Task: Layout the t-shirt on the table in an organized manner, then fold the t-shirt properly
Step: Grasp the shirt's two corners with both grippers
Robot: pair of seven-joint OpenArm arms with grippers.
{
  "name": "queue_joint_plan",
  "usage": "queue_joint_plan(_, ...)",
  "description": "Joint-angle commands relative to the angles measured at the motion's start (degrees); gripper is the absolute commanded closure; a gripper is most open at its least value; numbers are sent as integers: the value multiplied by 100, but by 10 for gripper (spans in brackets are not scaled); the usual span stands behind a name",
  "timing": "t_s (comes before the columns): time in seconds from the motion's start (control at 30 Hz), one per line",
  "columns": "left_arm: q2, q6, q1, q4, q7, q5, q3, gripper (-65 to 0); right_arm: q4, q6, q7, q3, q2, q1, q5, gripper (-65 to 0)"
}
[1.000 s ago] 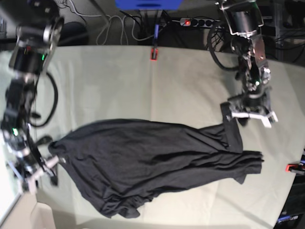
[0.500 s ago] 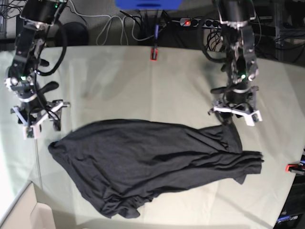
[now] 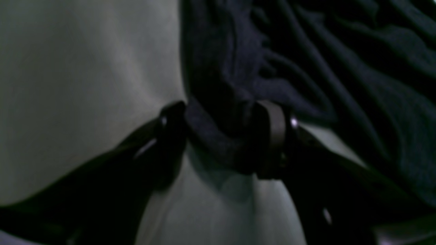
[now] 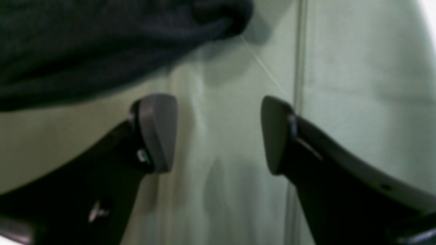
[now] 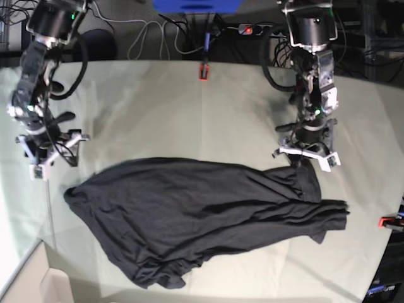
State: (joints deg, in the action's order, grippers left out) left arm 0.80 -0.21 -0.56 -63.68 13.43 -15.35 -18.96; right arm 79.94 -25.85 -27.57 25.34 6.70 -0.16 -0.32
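The black t-shirt (image 5: 202, 218) lies crumpled across the middle of the table (image 5: 189, 113), no graphic showing. My left gripper (image 5: 303, 158) stands over the shirt's far right corner. In the left wrist view a thick bunch of the t-shirt (image 3: 221, 136) fills the gap between the fingers of the left gripper (image 3: 219, 136), which is closing on it. My right gripper (image 5: 53, 158) hovers just beyond the shirt's left corner. It (image 4: 218, 132) is open with only table cloth between its fingers (image 4: 158, 132), and the t-shirt's edge (image 4: 102, 44) lies beside them.
Red clamps sit at the far edge (image 5: 203, 71) and the right edge (image 5: 388, 221). Cables and a power strip (image 5: 259, 29) lie beyond the far edge. The table's corner drops off at the lower left (image 5: 25, 265). A seam (image 4: 299, 68) runs through the cloth.
My right arm moved away from the shirt's left corner and swung toward the far side. My left gripper shifted left, and the shirt's raised right flap came down.
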Motion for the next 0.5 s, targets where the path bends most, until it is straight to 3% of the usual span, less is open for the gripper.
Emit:
queue_joint_plan(0.0,-31,-10,-1,16,147,-16,10,-270,-148,-4,142,20,205,241,54,-397)
queue_joint_plan(0.17,-128,-10,-98,34,147,37,-34,0,-1581,-4,159,-7,583,1093,54,-397)
queue_joint_plan(0.33,-330,-1,-63,-283,147,-16,-51,0,-3137,-4,819,-16,908,1946,54,-397)
queue_joint_plan(0.47,-418,34,113,-1074,173,-16,-69,0,-3911,-4,1469,-16,978,2342,45,-397)
